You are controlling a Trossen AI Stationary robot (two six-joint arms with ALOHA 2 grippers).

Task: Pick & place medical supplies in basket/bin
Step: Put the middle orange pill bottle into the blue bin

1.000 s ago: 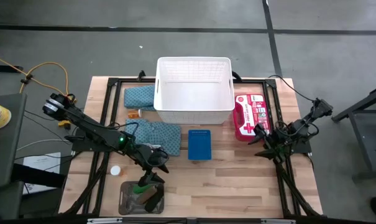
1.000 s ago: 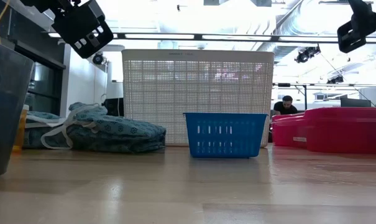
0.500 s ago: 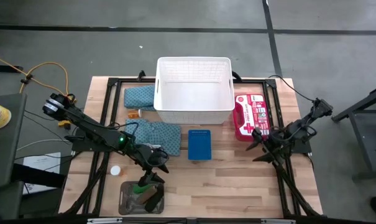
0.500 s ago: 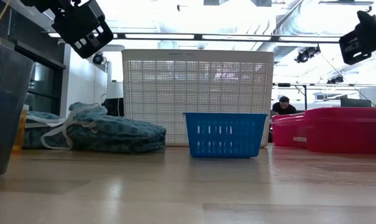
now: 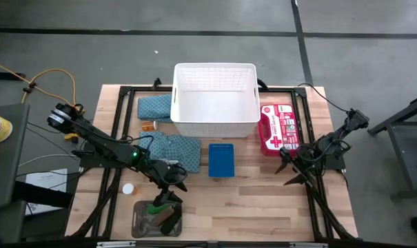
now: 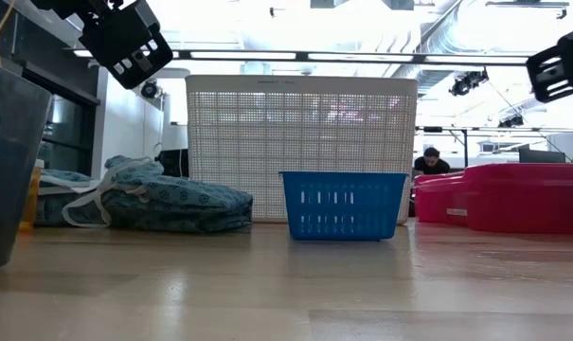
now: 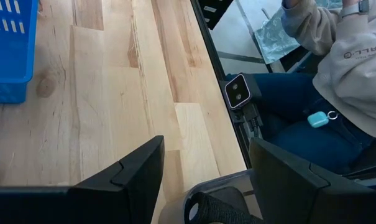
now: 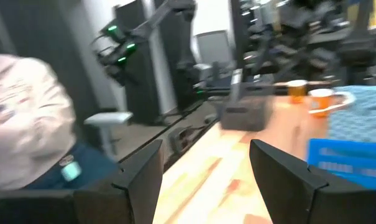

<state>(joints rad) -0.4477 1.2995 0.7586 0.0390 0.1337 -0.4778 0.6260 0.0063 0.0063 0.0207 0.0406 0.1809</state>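
The large white basket (image 5: 215,100) stands at the table's far middle. One teal cloth (image 5: 154,107) lies left of it, and another (image 5: 174,149) lies in front, with a tiny orange vial (image 5: 148,125) between them. A white disc (image 5: 128,188) sits on the table near the left edge. The grey tray (image 5: 140,222) at the near left holds green (image 5: 156,207) and brown (image 5: 168,219) rolls. My left gripper (image 5: 170,200) (image 7: 206,149) hovers open above the tray. My right gripper (image 5: 285,169) (image 8: 206,149) hangs open over the table's right side, holding nothing.
A small blue basket (image 5: 221,160) stands in front of the white one. A red first-aid case (image 5: 278,128) lies to its right. A seated person (image 7: 337,74) is close to the table's near edge. Bare wood (image 5: 249,207) stretches across the near middle.
My right gripper has swung toward the table's near edge and sunk a little, turning as it went, with its fingers still apart.
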